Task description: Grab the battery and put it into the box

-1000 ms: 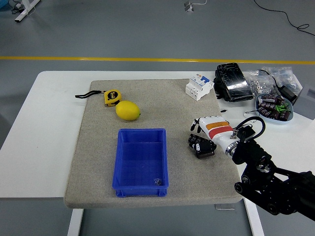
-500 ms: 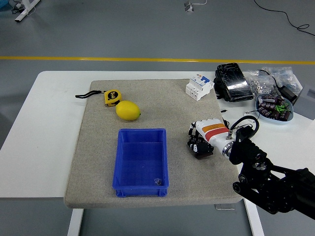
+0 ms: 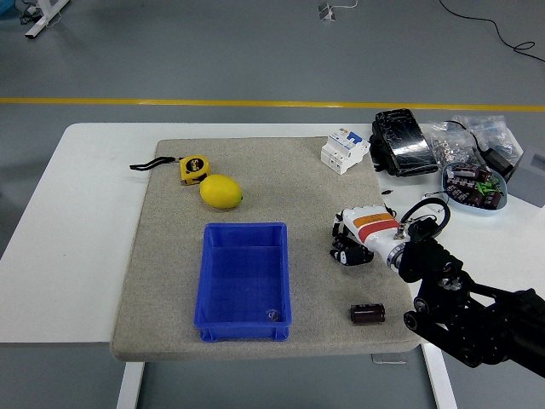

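Battery (image 3: 367, 313) lies on its side near the mat's front edge, at about five o'clock from the mat's centre and well apart from my right hand (image 3: 353, 241), which holds nothing that I can see. From large to small: the white table (image 3: 60, 256) carries a grey mat (image 3: 255, 179); on it sits the blue box (image 3: 244, 280), at nine o'clock from the battery. Above the box lie a lemon (image 3: 221, 191) and a yellow tape measure (image 3: 194, 169), with a white circuit breaker (image 3: 344, 149) at one o'clock on the mat. My right hand hovers at twelve o'clock from the battery, fingers curled downward. I judge the battery a small, rigid, smooth cylinder, fairly dense and prone to rolling, so I'd pinch it across the middle of its barrel.
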### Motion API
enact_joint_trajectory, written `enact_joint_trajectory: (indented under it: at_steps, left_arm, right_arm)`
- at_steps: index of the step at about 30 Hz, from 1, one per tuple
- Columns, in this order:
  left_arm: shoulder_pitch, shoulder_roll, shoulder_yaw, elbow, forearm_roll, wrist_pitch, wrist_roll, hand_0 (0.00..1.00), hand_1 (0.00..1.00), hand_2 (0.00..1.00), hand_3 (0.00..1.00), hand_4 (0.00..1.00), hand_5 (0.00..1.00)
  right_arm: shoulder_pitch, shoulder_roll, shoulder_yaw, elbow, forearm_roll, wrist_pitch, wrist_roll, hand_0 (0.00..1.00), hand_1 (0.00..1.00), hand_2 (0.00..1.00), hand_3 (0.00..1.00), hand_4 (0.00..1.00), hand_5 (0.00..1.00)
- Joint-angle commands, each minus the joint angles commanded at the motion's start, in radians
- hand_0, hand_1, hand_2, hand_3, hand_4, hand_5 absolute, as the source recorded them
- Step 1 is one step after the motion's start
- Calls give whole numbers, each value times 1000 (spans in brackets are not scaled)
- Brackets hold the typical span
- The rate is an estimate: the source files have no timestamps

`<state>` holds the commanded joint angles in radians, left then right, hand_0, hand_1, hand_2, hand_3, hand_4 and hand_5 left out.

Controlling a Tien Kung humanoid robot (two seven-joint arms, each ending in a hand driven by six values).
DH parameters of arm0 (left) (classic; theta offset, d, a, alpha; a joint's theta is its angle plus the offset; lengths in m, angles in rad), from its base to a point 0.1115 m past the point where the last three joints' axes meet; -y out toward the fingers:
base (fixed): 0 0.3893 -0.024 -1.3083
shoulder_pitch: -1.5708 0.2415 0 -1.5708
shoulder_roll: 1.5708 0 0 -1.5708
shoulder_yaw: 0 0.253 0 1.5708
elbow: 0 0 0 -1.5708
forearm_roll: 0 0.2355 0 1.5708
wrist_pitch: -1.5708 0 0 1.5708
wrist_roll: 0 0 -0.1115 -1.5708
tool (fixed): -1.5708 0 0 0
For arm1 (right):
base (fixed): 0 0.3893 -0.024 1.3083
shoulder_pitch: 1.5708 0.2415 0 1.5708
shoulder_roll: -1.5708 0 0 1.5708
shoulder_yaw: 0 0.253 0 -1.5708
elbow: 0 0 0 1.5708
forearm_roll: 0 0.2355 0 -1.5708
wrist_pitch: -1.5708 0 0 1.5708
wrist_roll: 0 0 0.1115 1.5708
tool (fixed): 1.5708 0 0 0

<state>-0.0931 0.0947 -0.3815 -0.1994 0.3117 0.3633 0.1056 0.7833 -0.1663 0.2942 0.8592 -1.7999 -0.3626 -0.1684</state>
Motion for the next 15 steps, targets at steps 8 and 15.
enact_joint_trajectory:
  at_steps: [8,15]
  left_arm:
    - [-2,0,1,0,-2,1,-1,601,573,652,587,643,593]
    - [-3,0,2,0,-1,1,0,601,573,651,587,642,592]
  right_arm:
    - [0,-1,12,0,1,-10,9,307,410,465,511,848,248]
    - [-8,-6,22,-1,13,-2,20,284,395,455,500,842,248]
